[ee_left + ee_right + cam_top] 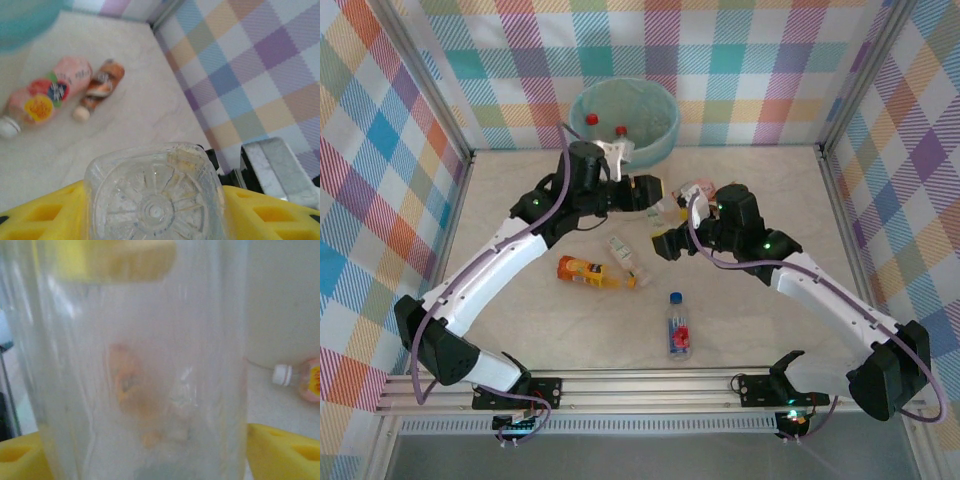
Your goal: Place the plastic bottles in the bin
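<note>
L fingers (45,215) closed on clear bottle (155,195), base-on to cam. R fingers (280,450) flank same bottle, grip unclear. Bin (670,125) just past L fingers, the nearer pair.

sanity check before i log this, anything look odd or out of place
Yes: one clear bottle seems to sit between both claws at once, the left claw and the right claw. The orange-yellow bottle and others just lie on their sides.

Teal-lined bin (663,112) holds two red-capped bottles (591,119) — a clear bottle (155,200) is gripped mid-table, orange-yellow bottle (582,270) lying nearer.
</note>
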`<state>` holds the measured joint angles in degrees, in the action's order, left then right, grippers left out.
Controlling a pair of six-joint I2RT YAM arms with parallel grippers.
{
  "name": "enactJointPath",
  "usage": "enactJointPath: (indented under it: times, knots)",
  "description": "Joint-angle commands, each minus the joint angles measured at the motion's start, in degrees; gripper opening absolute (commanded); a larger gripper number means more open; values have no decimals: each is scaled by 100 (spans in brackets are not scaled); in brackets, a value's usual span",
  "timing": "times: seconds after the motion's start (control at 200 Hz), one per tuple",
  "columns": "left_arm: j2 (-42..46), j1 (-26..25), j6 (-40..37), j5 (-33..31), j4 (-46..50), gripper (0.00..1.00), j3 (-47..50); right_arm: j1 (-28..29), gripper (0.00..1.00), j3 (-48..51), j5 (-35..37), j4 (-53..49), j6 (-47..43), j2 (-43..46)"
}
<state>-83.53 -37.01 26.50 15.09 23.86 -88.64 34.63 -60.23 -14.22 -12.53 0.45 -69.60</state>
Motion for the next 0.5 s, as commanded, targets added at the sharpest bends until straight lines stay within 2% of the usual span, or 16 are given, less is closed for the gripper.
enactJointPath:
  times: [0.0,0.13,0.27,0.395,0.495]
  knots:
    - [-113,34,-427,-742,161,52,-813,8,100,-523,425,-238,-239,109]
    - [-454,128,-844,-1504,184,52,-1699,8,100,-1181,1022,-719,-651,96]
    - [-1059,292,-1352,-2265,241,52,-2789,8,100,-1596,1788,-656,-1178,89]
    - [-1790,438,-1776,-2742,431,51,-3879,-5,100,-1817,1980,-399,-1653,-18]
    - [-2501,583,-2037,-2880,727,51,-4847,4,100,-2052,1986,-361,-1975,-243]
